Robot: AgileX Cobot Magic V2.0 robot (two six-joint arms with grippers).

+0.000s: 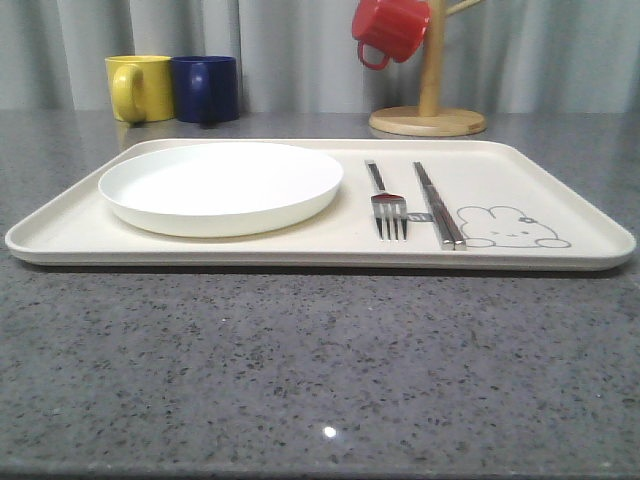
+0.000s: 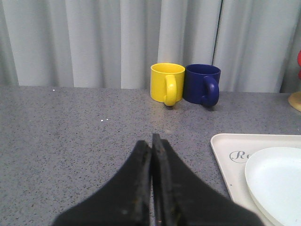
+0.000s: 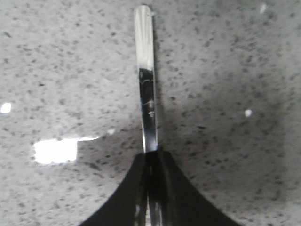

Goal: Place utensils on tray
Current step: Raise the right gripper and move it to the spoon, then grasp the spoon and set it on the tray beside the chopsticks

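On the speckled grey stone-look table (image 1: 300, 360) I see the large cream tray (image 1: 560, 195), a flat rectangle with rounded corners and a low rim, lying straight across my front view. Its left half carries a round, shallow white plate (image 1: 221, 187) with a smooth matte face. Just right of the plate lies the shiny four-tined fork (image 1: 387, 205), tines toward the camera, and beside it, close but apart, the pair of flat silver chopsticks (image 1: 437, 205), pressed together side by side. A grey rabbit drawing (image 1: 510, 228) sits at the chopsticks' near end. Behind the tray stand a glossy yellow mug (image 1: 140, 88) and a dark blue mug (image 1: 205, 89), touching or nearly so, and further right a round wooden base with an upright post (image 1: 430, 95) from which a ribbed red cup (image 1: 390, 28) hangs; pleated pale curtains close off the back. From my left wrist camera, the left gripper (image 2: 152, 141) has its black tapered fingers pressed together with nothing between them, above bare table. From my right wrist camera, the right gripper (image 3: 150, 157) is clamped on a slim polished metal handle (image 3: 146, 75), narrow and flat with a rounded end, extending out over the stone surface; which utensil it belongs to I cannot tell.
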